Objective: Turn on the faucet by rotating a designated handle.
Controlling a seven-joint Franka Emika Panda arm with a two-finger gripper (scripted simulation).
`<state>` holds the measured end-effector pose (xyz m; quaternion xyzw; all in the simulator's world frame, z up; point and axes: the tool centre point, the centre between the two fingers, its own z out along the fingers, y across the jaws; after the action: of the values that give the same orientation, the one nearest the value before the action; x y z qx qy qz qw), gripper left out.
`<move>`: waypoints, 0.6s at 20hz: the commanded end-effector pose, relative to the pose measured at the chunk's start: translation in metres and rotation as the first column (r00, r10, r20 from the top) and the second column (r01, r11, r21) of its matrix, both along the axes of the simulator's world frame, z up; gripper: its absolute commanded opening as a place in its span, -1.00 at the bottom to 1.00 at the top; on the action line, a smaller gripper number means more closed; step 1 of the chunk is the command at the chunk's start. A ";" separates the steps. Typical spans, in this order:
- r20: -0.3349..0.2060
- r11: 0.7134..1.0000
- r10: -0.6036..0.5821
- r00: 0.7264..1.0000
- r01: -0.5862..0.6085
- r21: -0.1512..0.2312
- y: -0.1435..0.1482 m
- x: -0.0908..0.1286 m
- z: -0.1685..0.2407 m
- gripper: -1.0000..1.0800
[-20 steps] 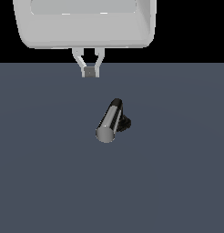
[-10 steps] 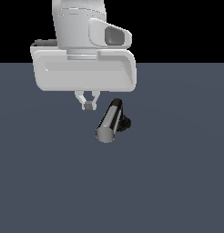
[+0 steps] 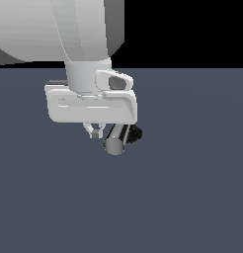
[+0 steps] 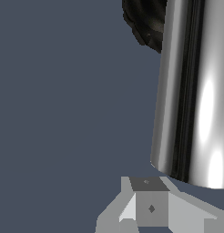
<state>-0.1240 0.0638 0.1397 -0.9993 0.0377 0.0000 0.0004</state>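
Behind the hand (image 3: 97,131), faucet (image 3: 127,135) base mostly in view, handle (image 3: 116,140) half-covered.

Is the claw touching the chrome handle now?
Cannot tell. In the wrist view the claw sits right at the handle's end, with no plain gap or contact.

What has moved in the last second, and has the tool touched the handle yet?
The tool has come forward across the floor, from far behind the faucet to just beside the handle, on the exterior view's left. It grips nothing; contact cannot be told. The faucet and handle have not visibly moved.
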 end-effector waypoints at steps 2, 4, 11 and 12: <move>0.001 1.000 -0.004 1.000 0.004 0.001 0.003 0.007 -0.015 -1.00; 0.000 1.000 -0.006 1.000 0.006 0.000 0.004 0.010 -0.022 -1.00; 0.000 1.000 -0.010 1.000 0.010 -0.001 0.006 0.016 -0.034 -1.00; 0.000 1.000 -0.010 1.000 0.010 -0.001 0.006 0.016 -0.034 -1.00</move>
<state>-0.1086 0.0693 0.1068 -0.9991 0.0423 0.0003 0.0002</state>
